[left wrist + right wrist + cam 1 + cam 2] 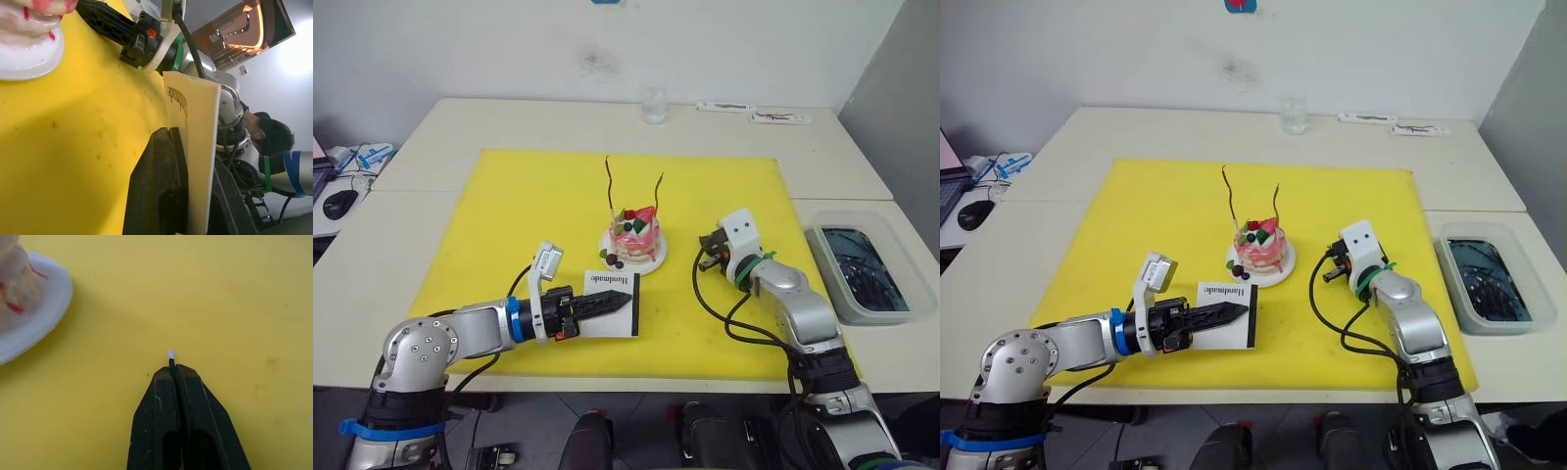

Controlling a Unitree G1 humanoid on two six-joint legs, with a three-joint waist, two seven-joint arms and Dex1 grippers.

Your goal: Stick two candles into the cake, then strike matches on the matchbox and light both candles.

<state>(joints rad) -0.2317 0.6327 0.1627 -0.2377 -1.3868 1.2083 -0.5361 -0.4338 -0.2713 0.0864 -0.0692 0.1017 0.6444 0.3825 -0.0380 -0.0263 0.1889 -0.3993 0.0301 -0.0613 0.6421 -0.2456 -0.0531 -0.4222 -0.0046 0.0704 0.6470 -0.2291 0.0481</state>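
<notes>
The small pink cake (634, 235) sits on its white plate (652, 262) in the middle of the yellow mat. Two thin wavy candles (608, 186) (658, 191) stand upright in it. In front of the cake lies the white matchbox (610, 282), with my left gripper (623, 302) shut on it; the left wrist view has the box (195, 122) edge-on between the fingers. My right gripper (174, 369) hovers low over the mat to the right of the cake, shut on a match (170, 355) whose pale tip pokes out beyond the fingertips.
The yellow mat (509, 206) covers most of the table. A glass (653, 105) stands at the far edge, and a grey tray (827, 284) with dark contents lies at the right. A computer mouse (339, 204) rests far left. A person (266, 137) appears in the left wrist view.
</notes>
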